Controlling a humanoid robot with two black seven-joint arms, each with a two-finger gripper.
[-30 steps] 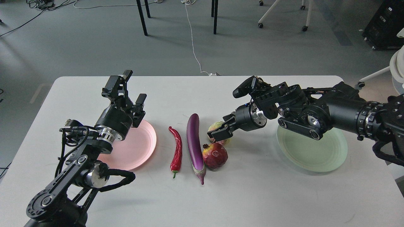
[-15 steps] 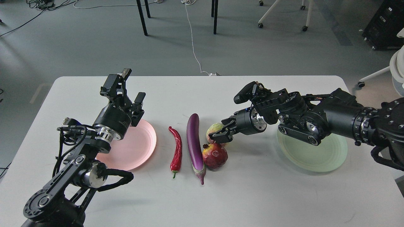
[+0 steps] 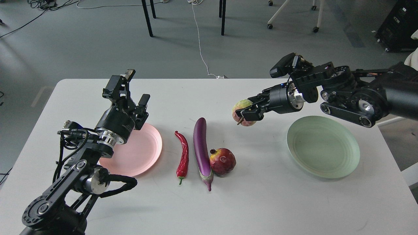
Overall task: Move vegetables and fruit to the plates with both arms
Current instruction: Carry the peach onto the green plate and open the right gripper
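Note:
My right gripper (image 3: 245,113) is shut on the bumpy yellow-green, pink-blushed fruit (image 3: 241,106) and holds it in the air, left of the mint green plate (image 3: 323,147). The purple eggplant (image 3: 201,148), the red chili pepper (image 3: 182,156) and the dark-red pomegranate (image 3: 223,161) lie side by side on the table's middle. My left gripper (image 3: 132,91) is open and empty, raised above the far edge of the pink plate (image 3: 138,151).
The white table (image 3: 261,202) has free room in front and along the back. Beyond its far edge are table legs (image 3: 147,18), chair bases and a white cable (image 3: 200,42) on the grey floor.
My right gripper closed on the bumpy fruit, lifted it off the table and moved it up and to the right. The left arm barely shifted.

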